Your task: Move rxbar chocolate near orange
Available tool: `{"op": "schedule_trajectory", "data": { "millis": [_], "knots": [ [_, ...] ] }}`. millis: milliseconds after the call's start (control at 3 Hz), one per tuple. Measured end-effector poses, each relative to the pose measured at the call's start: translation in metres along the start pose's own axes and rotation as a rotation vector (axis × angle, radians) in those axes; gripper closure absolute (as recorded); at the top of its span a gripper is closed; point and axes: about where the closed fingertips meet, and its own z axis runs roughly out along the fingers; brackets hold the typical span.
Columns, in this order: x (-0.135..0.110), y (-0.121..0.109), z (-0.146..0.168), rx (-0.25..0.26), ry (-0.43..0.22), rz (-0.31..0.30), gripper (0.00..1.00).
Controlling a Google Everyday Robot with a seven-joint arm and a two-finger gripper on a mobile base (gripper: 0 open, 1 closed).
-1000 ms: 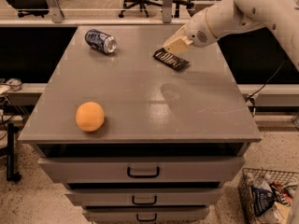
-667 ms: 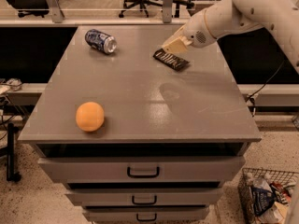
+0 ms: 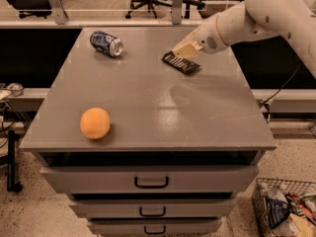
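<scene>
The rxbar chocolate [image 3: 181,63], a flat dark bar with pale lettering, lies on the grey cabinet top [image 3: 148,102] at the far right. My gripper [image 3: 185,50] reaches in from the upper right on a white arm; its pale fingertips are right over the bar's far end, hovering a little above it. The orange [image 3: 95,123] sits near the front left edge, far from the bar.
A blue-and-silver drink can [image 3: 106,43] lies on its side at the far left of the top. Drawers with handles [image 3: 151,182] face front. A wire basket of packets [image 3: 286,209] stands on the floor at lower right. Office chairs stand behind.
The gripper is opening; the bar, can and orange stand as they did.
</scene>
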Motion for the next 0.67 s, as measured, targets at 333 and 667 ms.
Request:
{"op": "schedule_trajectory", "data": {
  "millis": [333,667],
  "knots": [
    [0.007,-0.022,0.006,0.111,-0.022,0.065,0.13],
    [0.015,-0.042,0.015,0.179,-0.031,0.109,0.00]
  ]
}}
